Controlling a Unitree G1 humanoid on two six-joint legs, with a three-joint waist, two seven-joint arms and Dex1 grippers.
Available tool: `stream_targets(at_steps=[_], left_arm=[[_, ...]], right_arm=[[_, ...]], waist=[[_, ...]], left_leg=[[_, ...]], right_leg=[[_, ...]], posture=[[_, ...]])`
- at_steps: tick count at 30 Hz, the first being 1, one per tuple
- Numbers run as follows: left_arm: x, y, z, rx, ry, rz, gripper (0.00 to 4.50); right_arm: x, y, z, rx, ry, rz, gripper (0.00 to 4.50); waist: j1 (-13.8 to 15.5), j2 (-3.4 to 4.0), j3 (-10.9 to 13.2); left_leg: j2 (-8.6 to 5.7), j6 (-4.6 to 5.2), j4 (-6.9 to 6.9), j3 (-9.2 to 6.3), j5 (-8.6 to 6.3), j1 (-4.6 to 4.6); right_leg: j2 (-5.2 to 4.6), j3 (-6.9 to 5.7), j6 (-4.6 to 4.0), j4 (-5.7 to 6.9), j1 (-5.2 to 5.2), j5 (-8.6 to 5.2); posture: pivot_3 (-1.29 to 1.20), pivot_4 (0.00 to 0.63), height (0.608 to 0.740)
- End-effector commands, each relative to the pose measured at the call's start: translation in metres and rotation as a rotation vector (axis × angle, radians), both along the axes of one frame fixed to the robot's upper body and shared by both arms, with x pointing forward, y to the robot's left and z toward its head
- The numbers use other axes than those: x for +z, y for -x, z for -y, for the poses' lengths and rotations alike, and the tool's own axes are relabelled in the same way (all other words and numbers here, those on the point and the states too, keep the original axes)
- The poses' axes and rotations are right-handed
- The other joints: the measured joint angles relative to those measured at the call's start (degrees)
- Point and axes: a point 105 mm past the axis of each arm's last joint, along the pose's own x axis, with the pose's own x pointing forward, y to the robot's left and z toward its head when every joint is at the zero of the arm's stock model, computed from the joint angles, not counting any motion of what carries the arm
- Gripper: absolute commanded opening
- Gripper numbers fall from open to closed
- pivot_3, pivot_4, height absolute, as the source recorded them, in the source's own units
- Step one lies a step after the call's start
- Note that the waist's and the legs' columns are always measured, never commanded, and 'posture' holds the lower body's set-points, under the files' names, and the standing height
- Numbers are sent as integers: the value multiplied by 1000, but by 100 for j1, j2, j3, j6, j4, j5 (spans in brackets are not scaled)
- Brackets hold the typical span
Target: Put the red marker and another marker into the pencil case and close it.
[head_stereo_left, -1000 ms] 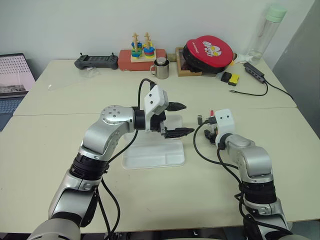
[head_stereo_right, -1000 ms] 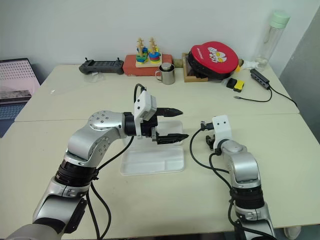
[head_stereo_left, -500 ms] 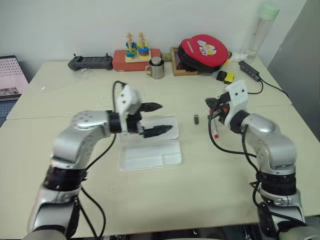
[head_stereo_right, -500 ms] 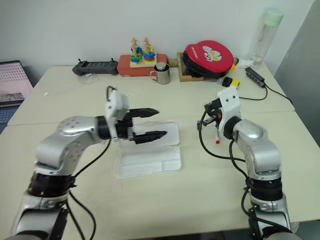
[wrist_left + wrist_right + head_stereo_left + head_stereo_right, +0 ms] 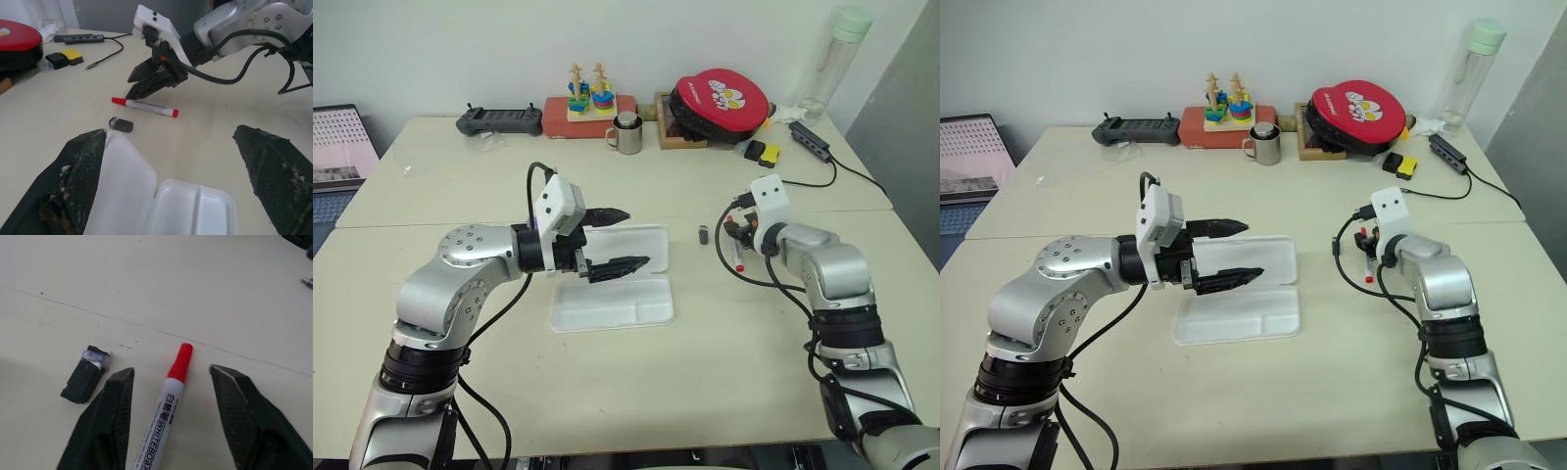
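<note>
Red marker (image 5: 168,412) lies flat on the worktop (image 5: 724,333), between the spread fingers of the right end effector (image 5: 171,431), not gripped yet. Looks light, stiff and kinda slick, so grab mid-barrel. Left end effector (image 5: 617,238) hangs wide over the open pencil case (image 5: 617,294).

My view: two cream tables (image 5: 783,372) butted along a seam, against a plain pale wall (image 5: 460,49). A grey panel (image 5: 901,117) stands beyond the right jaws; a laptop (image 5: 337,147) sits outboard of the left jaws.
</note>
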Motion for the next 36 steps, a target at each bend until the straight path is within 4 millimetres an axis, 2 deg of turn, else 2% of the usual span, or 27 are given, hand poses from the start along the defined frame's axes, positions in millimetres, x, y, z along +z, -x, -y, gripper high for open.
stream_targets(at_steps=[1,4,7,9,16,22,25,27,29,31,33,36], left_arm=[[7,3,7,-50,-11,47,4500],[6,2,12,-66,-13,48,4500],[7,2,17,-84,-7,51,4500],[7,2,19,-91,-12,60,4500],[7,0,19,-89,-13,65,4500],[7,-1,17,-76,-9,62,4500],[7,-4,12,-48,-8,60,4500],[8,-6,5,-13,1,57,4500],[10,-10,-10,55,19,42,4500],[9,-13,-28,137,34,23,4500],[4,-13,-47,211,23,5,4500],[-8,-1,-68,269,-9,-39,4500]], right_arm=[[4,6,-6,-22,1,16,3731],[-12,11,-10,-28,15,-39,4461],[-29,15,-9,-47,30,-86,4354],[-32,15,-8,-61,26,-85,3891],[-23,11,-8,-67,10,-51,2487],[-17,10,-3,-93,-14,-27,1067],[4,3,-4,-83,-65,61,482],[36,-3,-13,-11,-80,198,307],[87,-2,-32,130,-81,434,306],[119,14,-61,358,-127,548,306],[125,38,-92,616,-139,531,306],[113,67,-123,931,-49,464,306]], waist=[[-3,0,0],[-6,1,0],[-2,1,-2],[-3,0,-4],[7,1,-5],[8,1,-5],[7,2,-5],[-1,2,-5],[-29,13,2],[-114,16,4],[-166,18,3],[-188,16,1]], left_leg=[[-1,0,0,3,0,0],[-2,0,0,4,0,2],[-3,0,1,3,0,2],[-3,0,2,1,0,3],[-4,0,5,1,0,6],[-4,0,6,0,0,6],[-4,0,6,0,0,5],[-4,0,5,2,0,5],[-3,0,4,4,0,4],[-2,0,-2,19,0,3],[9,0,-9,12,0,5],[7,-1,-15,-1,-1,6]], right_leg=[[0,0,0,0,0,0],[0,-2,0,1,-1,0],[0,-3,0,1,-1,0],[1,-4,0,0,2,0],[1,-3,0,2,5,0],[1,-3,0,2,5,0],[1,-3,0,1,5,0],[1,-2,0,2,3,0],[2,-2,0,2,0,0],[3,6,0,6,-14,0],[11,0,0,7,-17,0],[13,0,0,-2,-15,0]], posture=[[0,150,740],[0,150,740],[0,150,740],[0,150,740],[0,150,740],[0,150,740],[0,150,740],[0,150,740],[0,150,740],[0,150,740],[0,150,740],[0,150,740]])
